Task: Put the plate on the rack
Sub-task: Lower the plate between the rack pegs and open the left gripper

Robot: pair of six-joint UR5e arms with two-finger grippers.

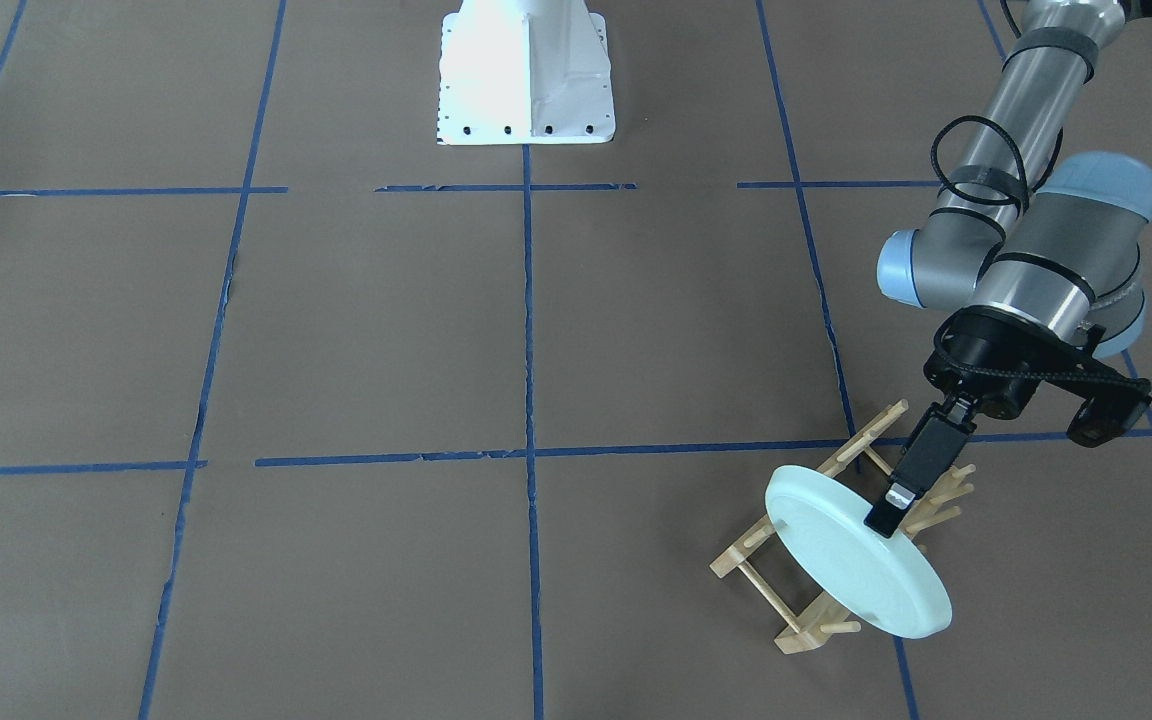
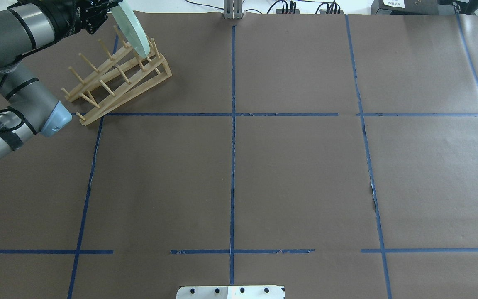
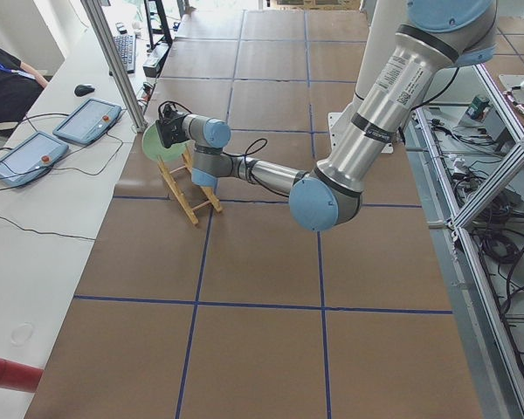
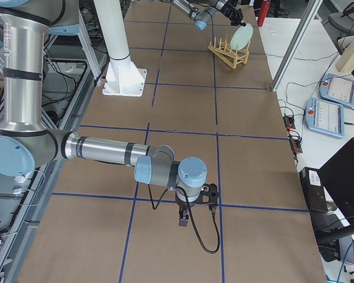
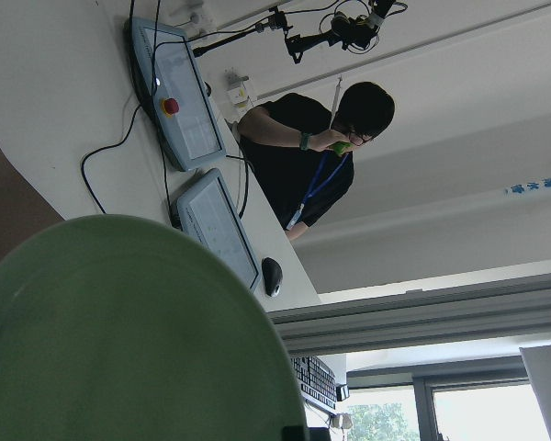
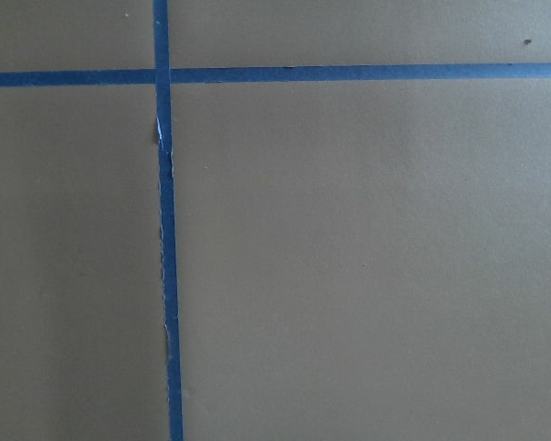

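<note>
The pale mint-green plate (image 1: 851, 565) stands tilted on edge among the pegs at one end of the wooden rack (image 1: 801, 625). My left gripper (image 1: 886, 520) is shut on the plate's upper rim, with one black finger over its face. In the overhead view the plate (image 2: 133, 31) leans over the far end of the rack (image 2: 118, 81) at the far left, with the left gripper (image 2: 112, 10) beside it. The plate fills the lower left of the left wrist view (image 5: 119, 340). My right gripper (image 4: 184, 219) hangs low over the paper far from the rack; I cannot tell whether it is open or shut.
The table is covered in brown paper with a blue tape grid (image 2: 232, 124). The white robot base (image 1: 526, 75) stands at the robot's side of the table. Beyond the rack's end of the table are two tablets (image 3: 87, 122) and a seated person (image 5: 321, 156).
</note>
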